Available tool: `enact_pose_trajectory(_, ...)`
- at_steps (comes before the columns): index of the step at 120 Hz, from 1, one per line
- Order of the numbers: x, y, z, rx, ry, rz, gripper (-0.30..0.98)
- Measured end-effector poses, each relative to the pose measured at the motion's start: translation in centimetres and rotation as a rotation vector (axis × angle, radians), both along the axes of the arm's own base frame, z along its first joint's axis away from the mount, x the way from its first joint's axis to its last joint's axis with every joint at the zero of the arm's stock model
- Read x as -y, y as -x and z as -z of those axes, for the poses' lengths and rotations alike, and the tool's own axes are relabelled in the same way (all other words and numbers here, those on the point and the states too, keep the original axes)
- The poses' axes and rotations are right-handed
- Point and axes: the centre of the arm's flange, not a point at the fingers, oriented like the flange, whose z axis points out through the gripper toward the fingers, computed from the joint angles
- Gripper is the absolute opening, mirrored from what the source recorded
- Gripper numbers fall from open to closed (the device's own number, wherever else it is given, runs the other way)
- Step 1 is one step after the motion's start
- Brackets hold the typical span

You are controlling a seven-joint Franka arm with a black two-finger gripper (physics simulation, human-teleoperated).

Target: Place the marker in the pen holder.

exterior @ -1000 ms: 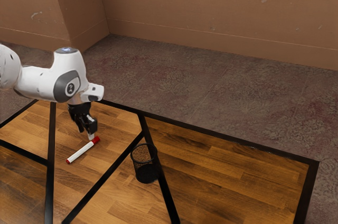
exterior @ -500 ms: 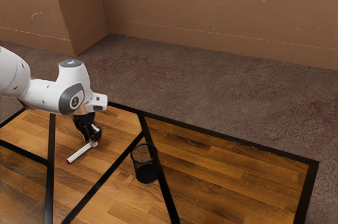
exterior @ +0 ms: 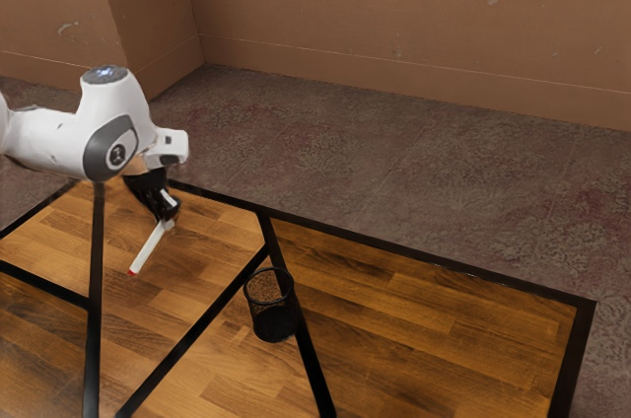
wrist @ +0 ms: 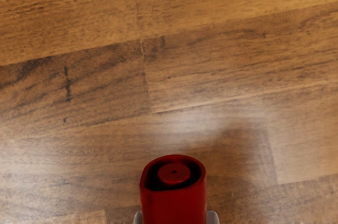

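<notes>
While the gripper [exterior: 170, 222] pinches the marker [exterior: 149, 248] by its upper end, the emblem [exterior: 117, 154] on the arm [exterior: 69, 142] shows as a pale figure on a dark disc that cannot be read. Whether the marker's white barrel bears a label, I cannot tell.

In the exterior view the marker slants down from the gripper, its red low end [exterior: 131, 273] pointing to 7 o'clock and its long axis running from 1 to 7 o'clock. It is tilted, neither flat nor upright.

In the wrist view 2 pale fingertips [wrist: 212, 217] press the red cap [wrist: 174, 203] from 2 opposite sides; the cap's end faces the camera, with a round red plug inside a dark hollow.

The holder [exterior: 273, 321], a black mesh cup, stands upright on the wooden table [exterior: 419, 290] at 4 o'clock from the gripper in the exterior view. The marker is outside it, well apart, at 10 o'clock from the holder.
</notes>
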Motion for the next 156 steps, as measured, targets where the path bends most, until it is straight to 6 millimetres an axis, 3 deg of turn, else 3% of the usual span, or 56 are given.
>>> enact_pose_trajectory(11,5.5,1.1,-7.8,0.117,0.002,0.066,-0.08)
enact_pose_trajectory(17,9.6,1.4,-10.0,0.152,0.028,0.113,-0.09)
enact_pose_trajectory(27,15.2,1.8,-11.2,0.166,0.087,0.168,-0.1)
enact_pose_trajectory(45,18.6,0.6,-11.0,0.159,0.159,0.172,-0.1)
enact_pose_trajectory(78,21.1,-2.2,-6.3,0.104,0.197,0.169,-0.1)
enact_pose_trajectory(117,20.7,-1.9,-0.5,0.012,0.202,0.132,-0.1)
enact_pose_trajectory(126,20.8,-1.6,0.0,0.0,0.207,0.129,0.04)
enact_pose_trajectory(142,21.6,-1.6,-1.5,0.017,0.22,0.147,0.33)
enact_pose_trajectory(146,21.5,-2.0,-3.1,0.032,0.222,0.149,0.38)
enact_pose_trajectory(156,20.3,-3.8,-9.6,0.064,0.215,0.155,0.48)
